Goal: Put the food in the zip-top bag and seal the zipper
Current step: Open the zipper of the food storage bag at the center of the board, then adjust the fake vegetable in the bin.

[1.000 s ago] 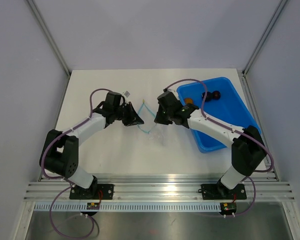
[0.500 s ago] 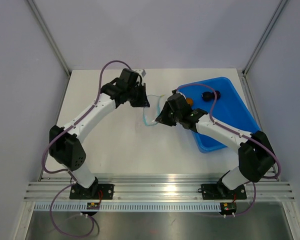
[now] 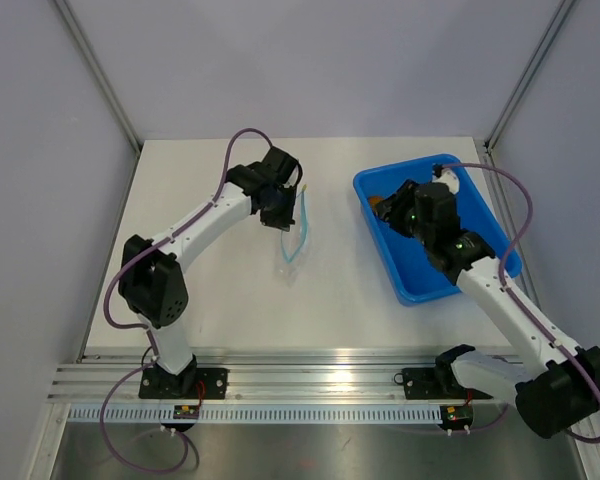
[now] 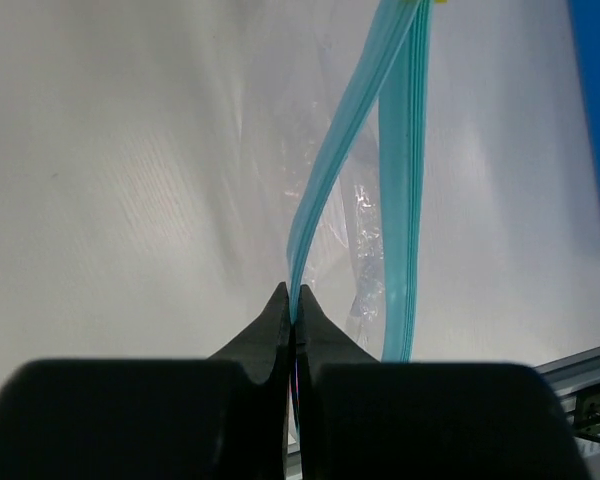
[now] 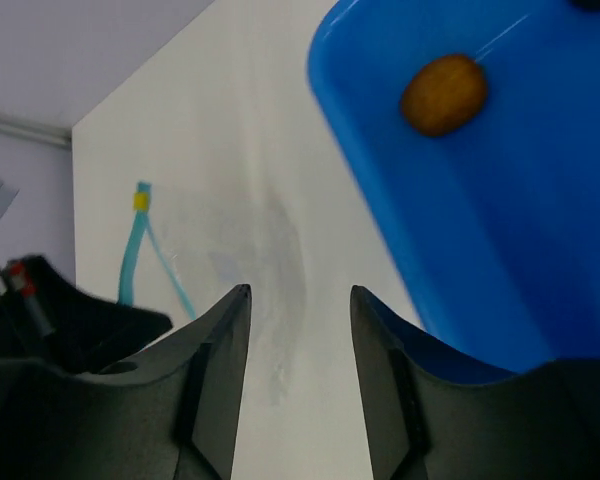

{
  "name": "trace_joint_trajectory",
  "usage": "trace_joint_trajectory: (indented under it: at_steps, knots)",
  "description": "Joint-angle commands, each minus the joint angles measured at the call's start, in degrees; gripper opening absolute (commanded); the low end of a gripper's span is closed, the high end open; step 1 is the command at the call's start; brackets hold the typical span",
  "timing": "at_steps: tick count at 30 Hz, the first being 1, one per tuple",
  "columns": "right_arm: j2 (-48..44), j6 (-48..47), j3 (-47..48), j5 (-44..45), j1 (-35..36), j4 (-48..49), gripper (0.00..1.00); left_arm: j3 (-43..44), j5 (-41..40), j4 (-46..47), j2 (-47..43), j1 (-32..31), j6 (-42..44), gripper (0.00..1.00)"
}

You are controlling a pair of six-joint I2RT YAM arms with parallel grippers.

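The white worktop (image 3: 210,300) carries a blue tray (image 3: 408,268) along its right edge. The right jaws hang over the tray's far end, spread apart with nothing between them. Near the middle of the worktop, a bit toward the far edge, the zip-top bag (image 3: 293,250) trails from the left jaws. These are pressed together on one lip of the zipper (image 4: 400,180), while the other lip sags free, so the mouth gapes. The film looks limp, slick and next to weightless (I'd expect it to fold shut at any nudge), so the stiffer teal strip seems the only sensible place to hold it. Of the food, the orange-brown piece (image 5: 443,93) lies loose in the tray just ahead of the right jaws; the dark ones I can't make out. Small and round, it will likely roll, so a gentle pinch across its middle seems best.
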Motion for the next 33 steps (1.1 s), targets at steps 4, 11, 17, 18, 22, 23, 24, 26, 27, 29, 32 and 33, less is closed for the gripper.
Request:
trace_joint_trajectory:
  at_steps: [4, 11, 17, 18, 22, 23, 24, 26, 27, 29, 32, 33]
  knots:
    - [7.91, -3.12, 4.86, -6.8, -17.67, -3.47, 0.62, 5.71, -4.19, -1.34, 0.64, -0.21, 1.01, 0.0]
    - [25.49, -1.89, 8.91, -22.27, -26.21, 7.76, 0.86, 6.76, -3.21, -2.04, 1.52, -0.3, 0.74, 0.0]
    - [37.36, -1.19, 13.57, -28.52, -26.22, 11.81, 0.89, 9.75, -5.24, -3.97, 3.1, -0.3, 0.48, 0.0]
    - [39.11, -0.92, 13.49, -29.05, -26.22, 12.78, 0.91, 10.01, -5.24, -4.15, 3.28, -0.3, 0.48, 0.0]
    - [42.99, -0.22, 13.92, -32.56, -26.13, 16.65, 0.93, 11.07, -5.33, -4.59, 4.33, -0.3, 0.48, 0.0]
    - [43.69, -0.39, 14.1, -32.83, -26.13, 17.27, 0.93, 11.33, -5.24, -4.5, 4.59, -0.3, 0.56, 0.0]
    - [45.0, -0.48, 14.62, -33.09, -26.21, 17.19, 0.93, 11.68, -5.15, -4.59, 4.94, -0.3, 0.57, 0.0]
    - [47.37, -1.36, 16.55, -33.62, -26.22, 17.01, 0.93, 11.86, -4.54, -4.24, 5.04, -0.39, 0.48, 0.0]
    - [48.17, -1.71, 17.08, -33.8, -26.22, 16.75, 0.93, 11.86, -4.28, -4.06, 5.21, -0.39, 0.56, 0.0]
    - [49.23, -2.41, 17.79, -33.89, -26.21, 16.75, 0.93, 12.12, -3.92, -4.06, 5.56, -0.39, 0.57, 0.0]
    - [50.99, -3.03, 18.76, -33.89, -26.22, 16.75, 0.92, 13.61, -5.59, -5.2, 6.7, -0.65, 0.65, 0.0]
    - [52.04, -3.2, 19.46, -34.06, -26.22, 16.57, 0.92, 13.97, -5.76, -5.38, 6.97, -0.65, 0.74, 0.0]
